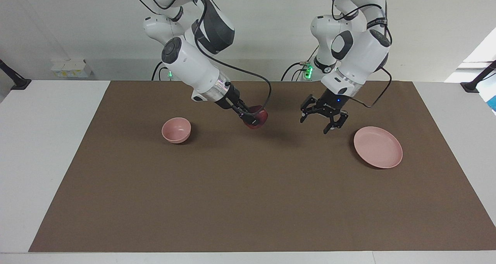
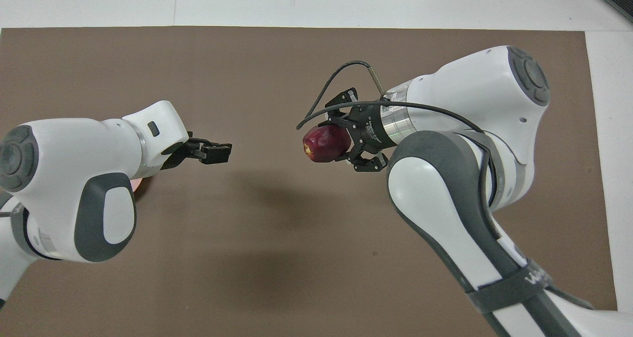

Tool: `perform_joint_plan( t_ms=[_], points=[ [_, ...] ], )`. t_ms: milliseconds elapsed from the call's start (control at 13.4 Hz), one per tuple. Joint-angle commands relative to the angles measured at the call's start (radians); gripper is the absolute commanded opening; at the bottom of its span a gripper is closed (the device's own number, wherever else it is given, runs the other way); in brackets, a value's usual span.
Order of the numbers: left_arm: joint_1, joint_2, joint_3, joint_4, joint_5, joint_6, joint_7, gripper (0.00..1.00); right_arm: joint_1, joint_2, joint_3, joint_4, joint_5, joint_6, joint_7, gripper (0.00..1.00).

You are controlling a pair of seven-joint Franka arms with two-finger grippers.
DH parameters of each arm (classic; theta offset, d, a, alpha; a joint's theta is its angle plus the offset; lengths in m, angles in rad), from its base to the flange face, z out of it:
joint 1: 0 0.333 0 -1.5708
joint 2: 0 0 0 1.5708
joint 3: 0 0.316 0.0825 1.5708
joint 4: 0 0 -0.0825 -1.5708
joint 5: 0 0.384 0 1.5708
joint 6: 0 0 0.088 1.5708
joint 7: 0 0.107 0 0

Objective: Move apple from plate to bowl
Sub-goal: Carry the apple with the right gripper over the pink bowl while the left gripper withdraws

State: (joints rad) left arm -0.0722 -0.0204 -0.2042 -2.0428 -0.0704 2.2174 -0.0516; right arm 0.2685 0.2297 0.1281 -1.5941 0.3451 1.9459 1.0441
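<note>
two arms lean in over the middle of the table, each bent at the wrist and angled downward toward the other. the right gripper (image 1: 252, 118) is clamped around the apple (image 1: 259, 118), held up in the air over bare brown mat (image 1: 232, 194), roughly midway between the bowl (image 1: 176, 130) and the plate (image 1: 378, 147); in the overhead view the apple (image 2: 326, 143) shows dark red with a small pale patch, its fingers (image 2: 368, 164) pinching it from both sides. the left gripper (image 1: 325, 118) hangs over the mat just beside the plate, its fingers spread wide and holding nothing. the plate lies toward the left arm's end of the table with nothing on it, and the bowl sits toward the right arm's end, also with nothing in it. nothing stands on the mat between the apple and the bowl. the mat covers most of a white table (image 1: 42, 147), with a plain white wall (image 1: 271, 31) at the robots' end.
</note>
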Motion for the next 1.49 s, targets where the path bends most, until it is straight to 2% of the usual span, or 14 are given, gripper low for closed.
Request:
perform_joint_plan(
  t_ms=[0,149,447,596,820,1043,1193,1416],
  points=[
    [0.051,0.020,-0.004,0.137,0.095,-0.193,-0.045,1.00,-0.015,-0.004,0.002,0.023,-0.095,-0.050,-0.146,0.00],
    [0.057,0.022,-0.003,0.241,0.101,-0.345,-0.045,1.00,-0.028,-0.012,0.002,0.020,-0.158,-0.076,-0.266,0.00],
    [0.084,0.005,0.012,0.395,0.103,-0.563,-0.033,1.00,-0.067,-0.030,0.002,-0.004,-0.271,-0.134,-0.554,0.00],
    [0.080,-0.003,0.058,0.491,0.101,-0.680,0.027,1.00,-0.093,-0.050,0.002,-0.045,-0.339,-0.133,-0.697,0.00],
    [0.037,-0.003,0.140,0.567,0.104,-0.815,0.055,1.00,-0.150,-0.102,0.002,-0.154,-0.400,-0.076,-0.867,0.00],
    [0.023,-0.001,0.157,0.592,0.103,-0.860,0.082,1.00,-0.207,-0.180,0.002,-0.338,-0.410,0.045,-0.973,0.00],
    [0.037,-0.004,0.154,0.592,0.089,-0.843,0.079,1.00,-0.229,-0.226,0.001,-0.452,-0.411,0.117,-1.010,0.00],
    [0.037,-0.044,0.147,0.573,0.092,-0.840,0.075,1.00,-0.249,-0.266,0.001,-0.568,-0.411,0.168,-1.032,0.00]
  ],
)
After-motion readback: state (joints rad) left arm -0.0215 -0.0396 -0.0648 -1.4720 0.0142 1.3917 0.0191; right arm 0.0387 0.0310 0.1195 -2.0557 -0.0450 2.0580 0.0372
